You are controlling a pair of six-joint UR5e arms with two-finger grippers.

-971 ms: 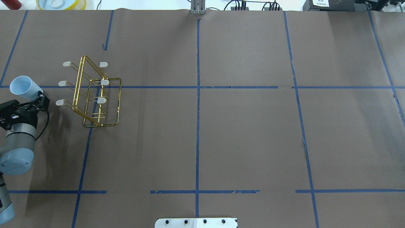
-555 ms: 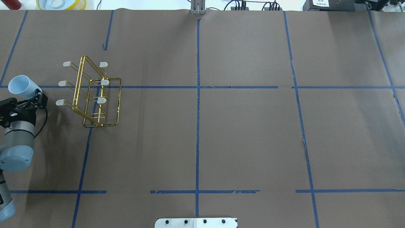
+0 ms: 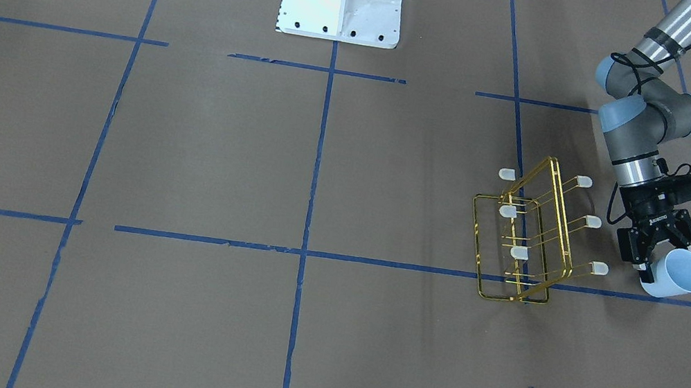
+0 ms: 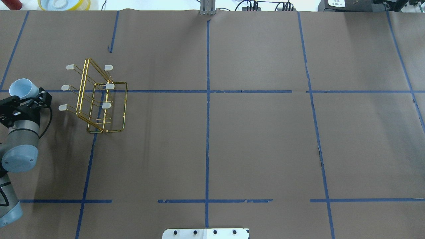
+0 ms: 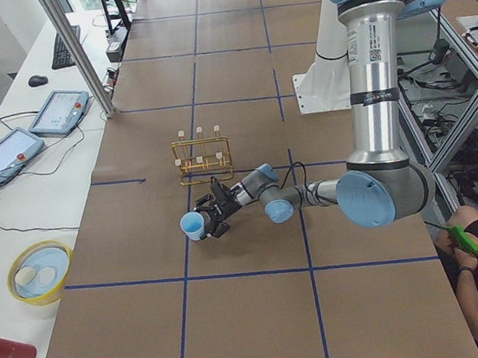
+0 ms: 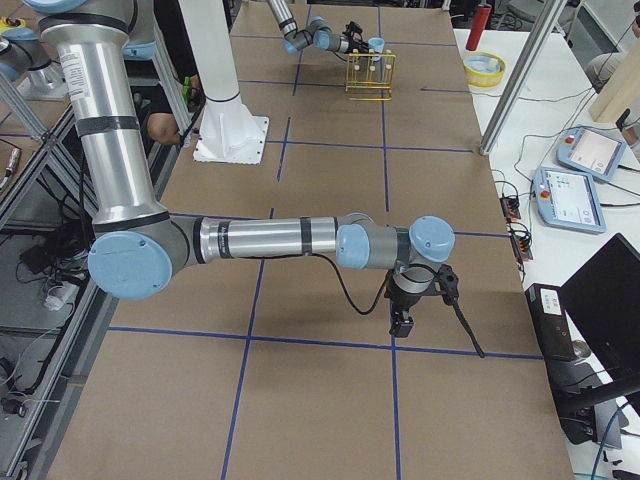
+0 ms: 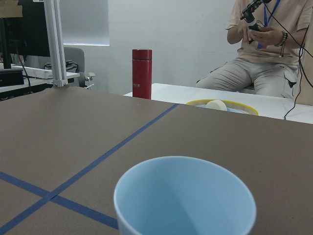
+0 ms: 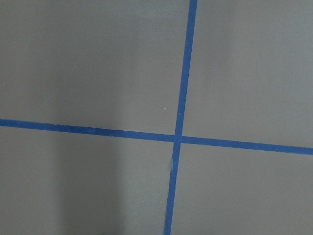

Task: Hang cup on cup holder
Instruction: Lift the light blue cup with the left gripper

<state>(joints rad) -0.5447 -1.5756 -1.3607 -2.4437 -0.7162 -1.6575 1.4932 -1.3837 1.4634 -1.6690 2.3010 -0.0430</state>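
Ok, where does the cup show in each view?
Front-facing: cup right of middle, right of the cup holder.
Overhead: cup at left edge, left of it.
Exterior left: cup centre-left, in front of it.
Exterior right: cup far, top, by it.
Left wrist: cup bottom centre.
Right wrist: not in it.
Landmark: the cup holder.

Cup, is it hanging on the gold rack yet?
No, the left gripper is open around the cup beside the rack, apart from its prongs.

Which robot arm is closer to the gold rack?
Left. The left gripper, open around the cup, is just beside the rack, not touching it. The right gripper is far off, over the table's other end.
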